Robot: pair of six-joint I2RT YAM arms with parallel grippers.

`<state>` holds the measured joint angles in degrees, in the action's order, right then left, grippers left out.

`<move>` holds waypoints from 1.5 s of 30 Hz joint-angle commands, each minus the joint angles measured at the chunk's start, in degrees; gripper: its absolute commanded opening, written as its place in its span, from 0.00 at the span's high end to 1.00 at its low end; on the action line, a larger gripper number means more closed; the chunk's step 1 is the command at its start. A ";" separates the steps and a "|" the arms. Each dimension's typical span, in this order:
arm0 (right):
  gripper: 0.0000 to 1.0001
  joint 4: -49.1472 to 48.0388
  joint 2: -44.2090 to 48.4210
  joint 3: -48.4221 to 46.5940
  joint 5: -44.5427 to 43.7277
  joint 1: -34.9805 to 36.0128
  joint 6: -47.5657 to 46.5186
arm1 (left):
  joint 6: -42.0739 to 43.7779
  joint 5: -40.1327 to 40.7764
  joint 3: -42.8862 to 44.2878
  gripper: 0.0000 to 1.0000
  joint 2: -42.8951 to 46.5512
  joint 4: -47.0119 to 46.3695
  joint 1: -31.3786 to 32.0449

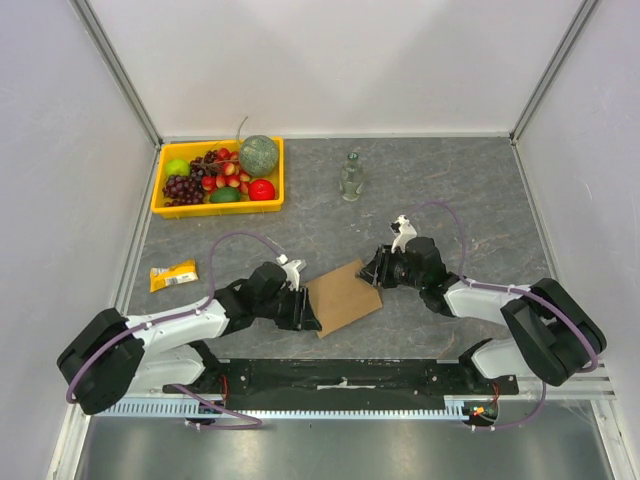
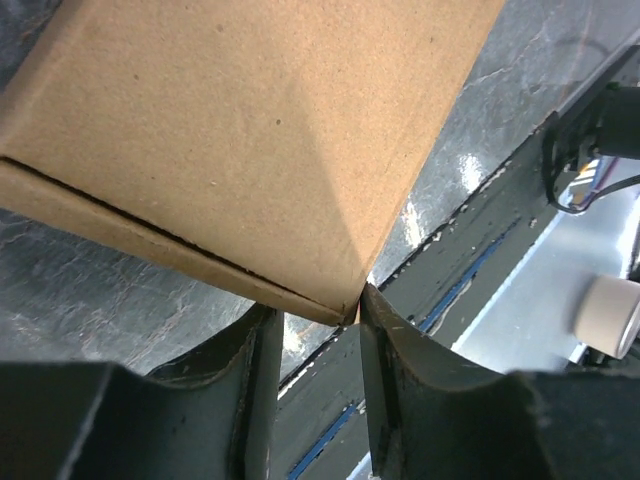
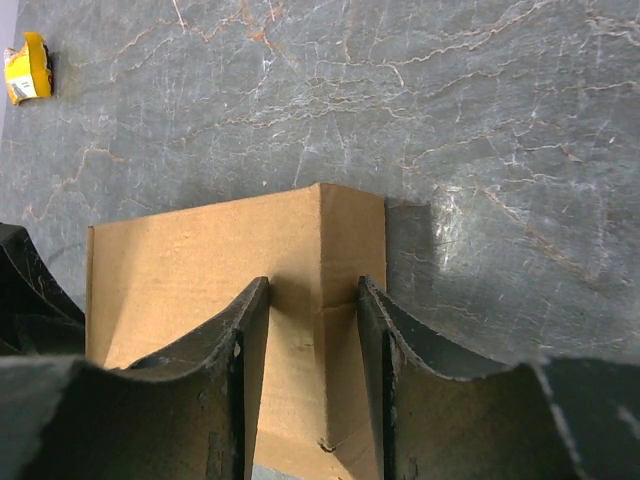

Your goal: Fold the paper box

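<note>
The paper box [image 1: 343,296] is a flat, closed brown cardboard mailer lying on the dark table between my two arms. My left gripper [image 1: 300,310] is at its near left corner. In the left wrist view that gripper [image 2: 315,310] stands open, and the box [image 2: 250,130] has its corner right at the fingertips, touching the right-hand one. My right gripper [image 1: 378,268] is at the box's far right edge. In the right wrist view its open fingers [image 3: 313,290] straddle the fold between the top face and side wall of the box [image 3: 200,270], with gaps on both sides.
A yellow tray [image 1: 160,190] of fruit stands at the back left, and a small glass bottle [image 1: 351,177] at the back middle. A yellow snack packet [image 1: 173,276] [image 3: 25,68] lies behind my left arm. The black base rail [image 1: 340,375] runs along the near edge.
</note>
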<state>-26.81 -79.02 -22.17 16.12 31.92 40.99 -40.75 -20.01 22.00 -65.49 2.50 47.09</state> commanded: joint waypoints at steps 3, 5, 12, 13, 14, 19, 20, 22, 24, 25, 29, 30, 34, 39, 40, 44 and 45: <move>0.54 0.53 1.06 1.52 -0.12 0.25 -0.12 | -4.16 -6.35 -1.08 0.59 0.89 -10.15 -2.18; 0.54 0.53 1.06 1.52 -0.13 0.25 -0.12 | -4.68 -6.88 -1.69 0.61 1.42 -10.94 -2.97; 0.55 -0.17 1.42 2.31 -0.39 0.25 0.14 | -7.76 -8.81 -4.42 0.66 1.95 -16.20 -5.08; 0.54 -0.26 1.50 2.48 -0.30 0.25 0.14 | -8.37 -9.17 -5.12 0.66 1.86 -17.69 -5.17; 0.55 -0.44 1.42 2.57 -0.30 0.25 0.23 | -9.07 -9.52 -5.56 0.66 1.86 -18.93 -5.43; 0.55 -0.79 1.42 2.92 -0.39 0.16 0.32 | -11.27 -11.28 -7.05 0.67 0.55 -24.64 -5.96; 0.55 -0.79 1.42 3.01 -0.30 0.25 0.40 | -11.71 -11.71 -7.23 0.67 0.46 -25.61 -6.13; 0.55 -0.79 1.42 3.01 -0.30 0.25 0.32 | -12.24 -12.15 -7.50 0.67 0.11 -26.76 -6.31; 0.55 -0.79 1.33 3.01 -0.47 0.25 0.32 | -12.68 -12.68 -7.58 0.68 0.02 -27.72 -6.40; 0.55 -0.70 1.42 3.10 -0.47 0.25 0.32 | -12.86 -13.12 -7.67 0.68 -0.07 -28.08 -6.48; 0.55 -0.97 1.24 3.10 -0.39 0.16 0.40 | -13.74 -13.74 -8.46 0.69 0.37 -29.83 -7.01; 0.55 -1.05 1.24 3.19 -0.47 0.25 0.49 | -14.35 -14.00 -8.72 0.70 0.37 -30.53 -7.19; 0.55 -1.23 1.06 3.19 -0.47 0.25 0.49 | -15.93 -15.06 -9.96 0.71 0.10 -34.13 -7.63; 0.55 -1.49 0.71 3.19 -0.47 0.25 0.58 | -17.43 -16.46 -10.75 0.72 -0.77 -37.74 -8.51; 0.55 -1.58 0.63 3.19 -0.39 0.25 0.58 | -17.61 -16.81 -10.84 0.72 -0.78 -38.18 -8.59; 0.55 -1.49 0.63 3.10 -0.47 0.25 0.58 | -18.14 -17.78 -11.01 0.72 -1.65 -39.77 -9.03; 0.55 -1.41 0.63 3.10 -0.39 0.25 0.41 | -18.05 -17.96 -11.01 0.73 -1.83 -39.94 -9.12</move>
<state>-30.26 -78.04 -20.27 13.19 31.57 41.63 -56.34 -37.04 10.39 -66.89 -28.16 38.89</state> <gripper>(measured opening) 0.455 0.287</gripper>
